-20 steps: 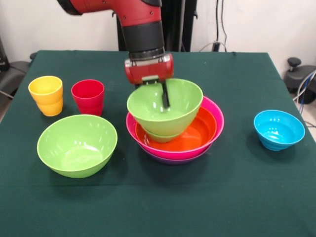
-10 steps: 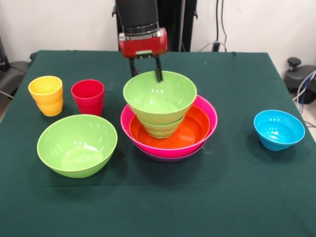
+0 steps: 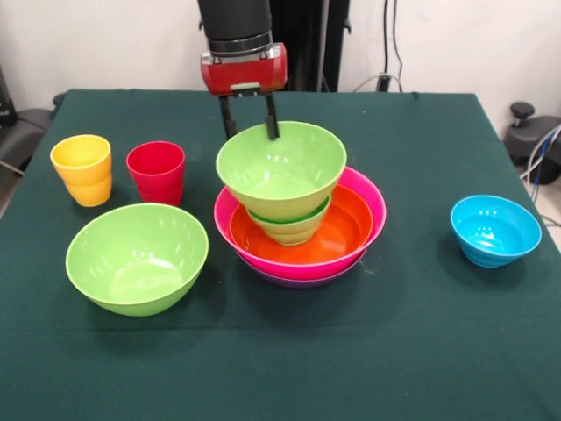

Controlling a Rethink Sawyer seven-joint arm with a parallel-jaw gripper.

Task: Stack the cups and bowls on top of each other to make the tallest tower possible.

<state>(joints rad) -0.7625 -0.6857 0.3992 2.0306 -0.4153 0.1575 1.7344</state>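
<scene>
Where the dark green cloth of the worktop (image 3: pixel 368 368) reaches its left side, a yellow cup (image 3: pixel 82 168) stands upright, glossy plastic with a ribbed lower body, taller than wide. Just beside it on the right stands a red cup (image 3: pixel 156 172) of the same shape, close but apart from it. In front of both sits a large lime green bowl (image 3: pixel 137 257), round, smooth and shiny, open side up, alone on the cloth.

At the middle rises the tower (image 3: pixel 300 230). Its lowest piece is a purple bowl (image 3: pixel 298 281), of which only a thin sliver shows under the rest. A wide hot pink bowl (image 3: pixel 366 200) nests in that, and an orange bowl (image 3: pixel 346 230) nests inside the pink one. On the orange bowl sits a small lime green bowl (image 3: pixel 291 226), mostly covered, only its rim and lower wall showing. A second large green bowl (image 3: pixel 280 168) rests in it.

Above, the gripper (image 3: pixel 249 119) hangs from a red and black arm (image 3: pixel 238 44), cut off by the top edge. Its two dark fingers (image 3: pixel 271 117) stand on either side of the top bowl's far rim, spread open.

Well apart at the right sits a small sky blue bowl (image 3: pixel 494 230), glossy, upright.
</scene>
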